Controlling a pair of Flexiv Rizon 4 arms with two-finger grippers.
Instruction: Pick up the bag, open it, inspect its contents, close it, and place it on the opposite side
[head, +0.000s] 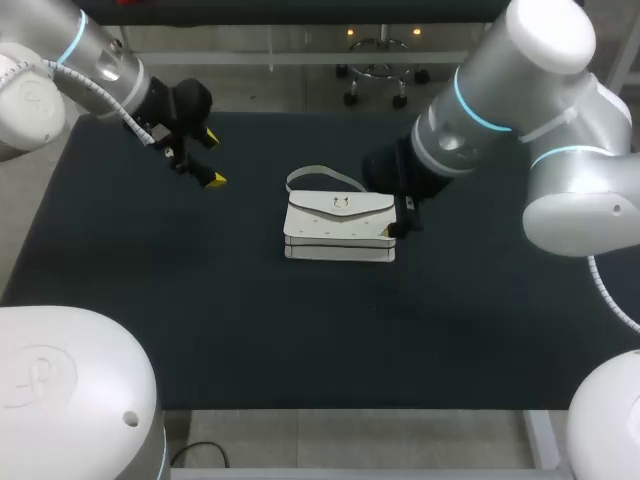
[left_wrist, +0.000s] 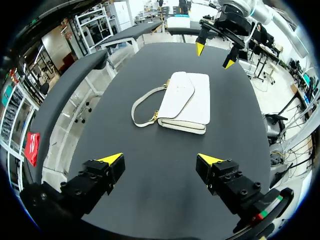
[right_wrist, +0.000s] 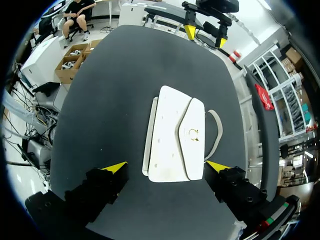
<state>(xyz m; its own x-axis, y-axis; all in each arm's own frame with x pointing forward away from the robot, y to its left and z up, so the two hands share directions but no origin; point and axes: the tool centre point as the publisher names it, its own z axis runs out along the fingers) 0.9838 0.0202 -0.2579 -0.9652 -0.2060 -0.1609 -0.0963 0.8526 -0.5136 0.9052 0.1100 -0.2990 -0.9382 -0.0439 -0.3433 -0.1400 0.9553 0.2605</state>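
the dark table (head: 150, 300) carries one white bag (head: 338, 228) lying flat near its middle, strap beside it.

Open table (head: 200, 320) surrounds the bag (head: 338, 228), though the right gripper (right_wrist: 167, 165) seemingly hangs over one end.

Your head camera looks down on the tabletop (head: 200, 330) from above and behind. Your wrist cameras face each other across it, the right nearer; all share the bag (head: 340, 228) (left_wrist: 185, 102) (right_wrist: 175, 140).
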